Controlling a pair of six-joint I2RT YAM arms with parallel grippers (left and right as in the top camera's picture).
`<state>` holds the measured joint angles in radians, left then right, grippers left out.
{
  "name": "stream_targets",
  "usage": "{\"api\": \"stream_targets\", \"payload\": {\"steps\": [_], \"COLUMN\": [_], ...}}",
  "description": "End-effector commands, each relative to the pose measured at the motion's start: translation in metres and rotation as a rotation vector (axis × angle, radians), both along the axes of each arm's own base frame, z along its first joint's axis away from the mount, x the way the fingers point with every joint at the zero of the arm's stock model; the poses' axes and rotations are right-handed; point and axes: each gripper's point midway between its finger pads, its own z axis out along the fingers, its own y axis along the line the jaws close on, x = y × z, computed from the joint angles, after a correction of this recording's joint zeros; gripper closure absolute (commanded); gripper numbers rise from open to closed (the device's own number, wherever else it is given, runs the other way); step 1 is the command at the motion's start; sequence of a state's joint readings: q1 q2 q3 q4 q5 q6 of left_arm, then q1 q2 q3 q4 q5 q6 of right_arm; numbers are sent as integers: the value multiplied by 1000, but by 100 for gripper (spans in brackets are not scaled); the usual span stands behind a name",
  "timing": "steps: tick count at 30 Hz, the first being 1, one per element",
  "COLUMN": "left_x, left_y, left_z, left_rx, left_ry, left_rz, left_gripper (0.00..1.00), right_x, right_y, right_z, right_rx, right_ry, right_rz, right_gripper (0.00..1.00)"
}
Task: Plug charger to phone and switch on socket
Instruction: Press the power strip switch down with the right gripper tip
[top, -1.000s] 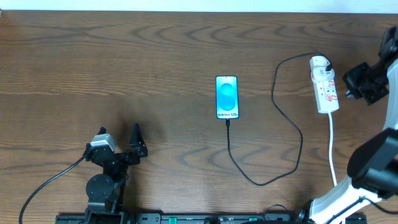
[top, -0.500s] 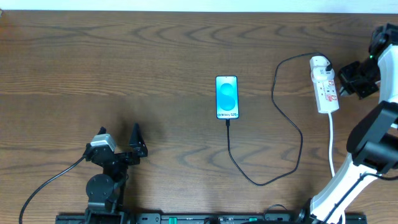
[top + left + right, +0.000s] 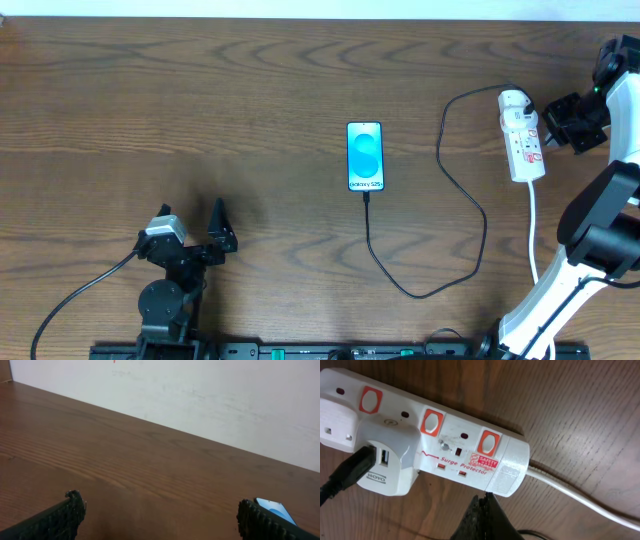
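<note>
The phone [image 3: 365,156] lies screen up at mid table, its cyan screen lit. The charger's black cable [image 3: 470,215] runs from the phone's bottom edge, loops right and up to the white adapter [image 3: 513,101], which sits in the far end of the socket [image 3: 524,140]. In the right wrist view the socket [image 3: 450,435] shows three red switches, with the adapter [image 3: 385,467] at the left. My right gripper [image 3: 484,497] is shut and empty, its tip just beside the socket's cord end; in the overhead view it [image 3: 550,114] is right of the socket. My left gripper [image 3: 160,510] is open and empty, far left of the phone [image 3: 275,509].
The socket's thick white cord [image 3: 535,240] runs down toward the front edge by my right arm's base. A white wall [image 3: 200,395] backs the table. The left arm [image 3: 175,255] rests at front left.
My right gripper has moved down and a little left, closer to the socket's right side. The left arm, phone and cable have not moved.
</note>
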<state>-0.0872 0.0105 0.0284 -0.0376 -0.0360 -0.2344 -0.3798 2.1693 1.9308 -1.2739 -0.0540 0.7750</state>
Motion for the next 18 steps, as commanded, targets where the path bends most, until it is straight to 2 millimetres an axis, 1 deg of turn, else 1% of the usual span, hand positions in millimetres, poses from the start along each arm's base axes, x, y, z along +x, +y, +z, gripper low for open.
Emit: {"api": "stream_targets", "payload": {"steps": [1, 6, 10, 13, 18], "left_x": [0, 0, 0, 0, 0], "left_y": [2, 2, 2, 2, 2], "left_z": [-19, -19, -19, -19, -19], "left_rx": [20, 20, 20, 20, 20], "left_ry": [53, 53, 53, 53, 53], "left_rz": [12, 12, 12, 13, 13], "left_gripper": [1, 1, 1, 1, 1], "right_x": [5, 11, 14, 15, 19], "right_y": [-4, -3, -7, -12, -10], "right_z": [6, 4, 1, -4, -18], "right_rx": [-9, -18, -38, -61, -51], "right_ry": [-25, -39, -43, -34, -22], "right_rz": [-14, -4, -4, -6, -4], "right_gripper": [99, 99, 99, 99, 99]}}
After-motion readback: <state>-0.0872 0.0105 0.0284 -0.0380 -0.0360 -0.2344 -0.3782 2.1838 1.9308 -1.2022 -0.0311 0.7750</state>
